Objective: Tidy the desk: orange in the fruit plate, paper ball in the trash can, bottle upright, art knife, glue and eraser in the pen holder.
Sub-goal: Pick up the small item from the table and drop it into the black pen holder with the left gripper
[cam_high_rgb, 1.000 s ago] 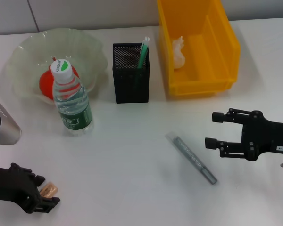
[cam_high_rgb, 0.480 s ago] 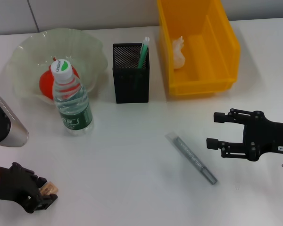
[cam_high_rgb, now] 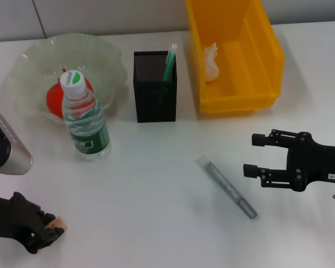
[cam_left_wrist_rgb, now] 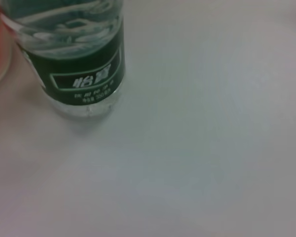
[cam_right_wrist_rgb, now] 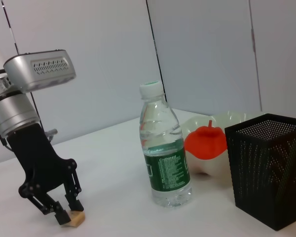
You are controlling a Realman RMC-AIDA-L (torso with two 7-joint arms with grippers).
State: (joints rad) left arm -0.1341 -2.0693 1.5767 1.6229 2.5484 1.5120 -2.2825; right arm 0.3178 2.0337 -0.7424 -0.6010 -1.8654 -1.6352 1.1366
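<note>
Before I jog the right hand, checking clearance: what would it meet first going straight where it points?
Probably nothing nearby: the open right hand points across bare white desk, passing behind the grey pen-like tool.

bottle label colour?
Dark green with white lettering on the bottle; it shows best in the left wrist view.

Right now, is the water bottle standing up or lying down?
Standing up. The bottle sits on its base on the table, white cap on top, beside the fruit plate.
</note>
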